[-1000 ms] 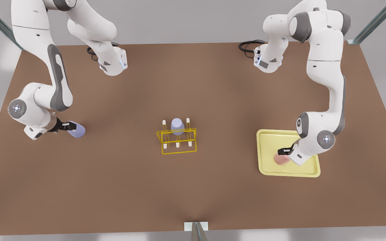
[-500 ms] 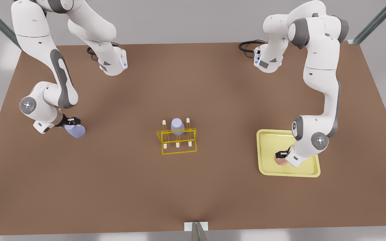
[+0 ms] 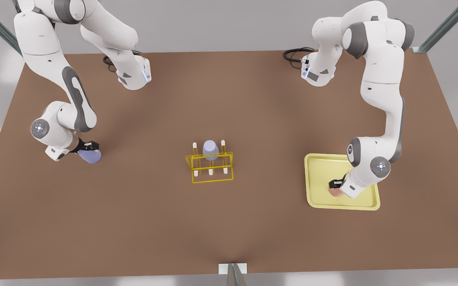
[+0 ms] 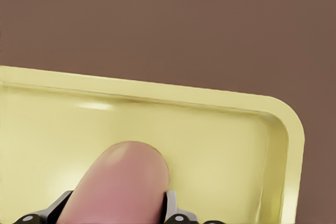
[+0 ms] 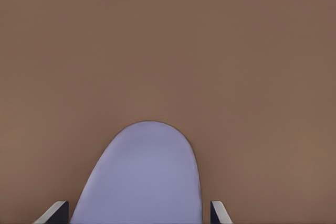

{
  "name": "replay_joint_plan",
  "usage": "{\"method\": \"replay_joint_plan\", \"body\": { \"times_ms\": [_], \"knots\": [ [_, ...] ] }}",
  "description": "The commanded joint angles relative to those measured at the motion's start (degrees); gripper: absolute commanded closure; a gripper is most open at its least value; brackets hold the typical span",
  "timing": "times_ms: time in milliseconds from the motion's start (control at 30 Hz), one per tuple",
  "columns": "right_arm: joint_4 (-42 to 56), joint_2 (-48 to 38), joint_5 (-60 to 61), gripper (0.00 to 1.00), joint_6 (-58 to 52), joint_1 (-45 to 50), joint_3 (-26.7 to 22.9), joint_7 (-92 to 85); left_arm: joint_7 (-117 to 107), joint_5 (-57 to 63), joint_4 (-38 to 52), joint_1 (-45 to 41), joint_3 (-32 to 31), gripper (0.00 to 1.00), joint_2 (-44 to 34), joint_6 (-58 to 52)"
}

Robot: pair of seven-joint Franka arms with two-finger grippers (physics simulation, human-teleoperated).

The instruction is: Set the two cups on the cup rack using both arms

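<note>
The pale pink cup [image 3: 334,192] [image 4: 122,184] lies on its side in the pale-yellow tray [image 3: 323,170] [image 4: 220,145] at the front view's right. My left gripper [image 3: 335,185] [image 4: 116,211] is shut on it, both fingers pressed to its sides. At the front view's left a lavender cup [image 3: 90,156] [image 5: 140,179] lies on the brown table. My right gripper [image 3: 87,148] [image 5: 137,214] straddles it, open, with a gap at each finger. The yellow wire cup rack [image 3: 210,167] stands mid-table with a second lavender cup [image 3: 210,150] upside down on a back peg.
The brown table [image 3: 229,99] spreads wide around the rack. Both arm bases [image 3: 133,75] [image 3: 318,71] stand at the far edge with black cables beside them. A small white bracket [image 3: 233,268] sits at the near edge.
Both wrists have moved closer over their cups, so less of each cup shows in the front view. The cups and the rack have stayed in place.
</note>
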Motion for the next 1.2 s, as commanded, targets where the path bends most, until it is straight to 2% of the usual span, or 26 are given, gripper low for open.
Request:
{"method": "replay_joint_plan", "body": {
  "times_ms": [0, 67, 167, 233, 300, 333, 367, 433, 533, 733, 900, 1067, 1100, 1133, 1167],
  "knots": [
    [0.02, 0.16, 0.12, 0.0, 0.71, 0.0, 0.0, -2.41, 0.22, -0.14, 0.08, 0.06, -0.03, 0.19, -0.27, -0.06],
    [0.02, 0.25, 0.12, 0.0, 0.71, 0.0, 0.0, -2.41, 0.31, -0.23, 0.17, 0.06, -0.03, 0.18, -1.23, -0.85],
    [0.02, 0.25, 0.03, 0.0, 0.71, 0.0, 0.09, -2.41, -1.45, -0.4, 0.35, -1.26, -0.2, 0.18, -6.59, -11.92],
    [-0.07, 0.52, 0.03, 0.01, 0.71, 0.0, 0.09, -2.41, -5.13, -0.4, 5.61, -2.4, -1.43, 0.18, -6.42, -20.27],
    [-0.07, 0.52, 0.03, 0.08, 0.71, 0.0, 0.09, -2.41, -13.91, -0.14, 14.22, -2.93, -5.64, 0.18, -6.16, -30.46],
    [-0.07, 0.52, 0.03, 0.13, 0.62, 0.0, 0.09, -2.5, -18.05, -0.23, 16.6, -3.8, -7.93, 0.18, -5.98, -32.06],
    [-0.07, 0.52, 0.03, 0.17, 0.62, 0.0, 0.09, -2.5, -22.0, -0.31, 17.39, -4.25, -10.65, 0.18, -5.72, -31.97],
    [-0.07, 0.52, -0.06, 0.18, 0.62, 0.0, 0.09, -2.5, -29.21, -0.05, 18.63, -4.86, -15.58, 0.18, -4.93, -31.88],
    [0.02, 0.52, -0.06, 0.18, 0.36, 0.0, 0.09, -2.5, -41.26, -2.42, 26.71, -14.26, -15.67, 0.17, -0.36, -32.06],
    [0.46, 0.6, -0.06, 0.18, -0.96, 0.17, 0.17, -2.94, -54.36, -5.85, 38.14, -20.07, -15.67, 0.17, 6.67, -31.18],
    [1.34, 0.6, -0.06, 0.18, -2.19, 0.79, 1.58, -3.64, -60.07, -5.76, 40.6, -27.18, -15.23, 0.16, 9.4, -29.16],
    [5.81, 0.69, 0.38, 0.19, -4.56, 1.85, 7.64, -3.73, -62.27, -5.33, 40.43, -28.42, -15.23, 0.16, 12.12, -23.44],
    [6.43, 0.87, 0.73, 0.19, -5.26, 1.93, 8.52, -3.73, -62.09, -5.24, 40.34, -28.42, -15.14, 0.13, 12.74, -23.09],
    [7.31, 1.04, 0.73, 0.19, -6.32, 1.93, 8.87, -3.73, -62.09, -5.24, 40.25, -28.42, -15.14, 0.02, 13.0, -22.57],
    [8.98, 1.13, 1.79, 0.19, -8.33, 1.93, 10.63, -3.73, -62.09, -5.24, 40.25, -28.42, -15.14, 0.0, 13.0, -22.56]
  ]
}}
